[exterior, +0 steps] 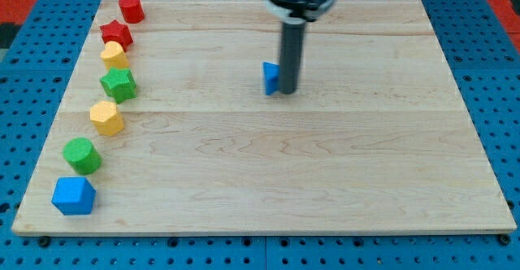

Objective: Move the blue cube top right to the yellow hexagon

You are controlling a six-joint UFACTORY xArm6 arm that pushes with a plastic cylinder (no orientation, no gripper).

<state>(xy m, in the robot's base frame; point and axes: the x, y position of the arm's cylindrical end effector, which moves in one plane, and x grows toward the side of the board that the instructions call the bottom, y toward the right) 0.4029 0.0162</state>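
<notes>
1. Camera view, the arm: it carries no gripper, so there is nothing to be apart, together or clamped. It ends in a dark rod whose tip (288, 91) rests on the wooden counter (341, 172) near its upper middle.

2. Camera view, the task's block: the blue cube is at the lower left; a blue triangle sits just to the view's left of the tip, partly hidden behind the rod. They look to be touching, though the overlap makes that hard to confirm. With the tip on its right side, a push would send it leftward.

3. Camera view, the goal: the yellow hexagon (106, 117) lies well apart from the tip, in a column down the counter's left edge.

4. Camera view, the column, top to bottom: red cylinder (132, 9), red star (116, 33), a second yellow block (114, 55), green star (119, 84), the hexagon, green cylinder (82, 154), and the blue cube (74, 195).

5. Judgement: most of the travel remains, but the column leaves open counter to the right of the hexagon.
</notes>
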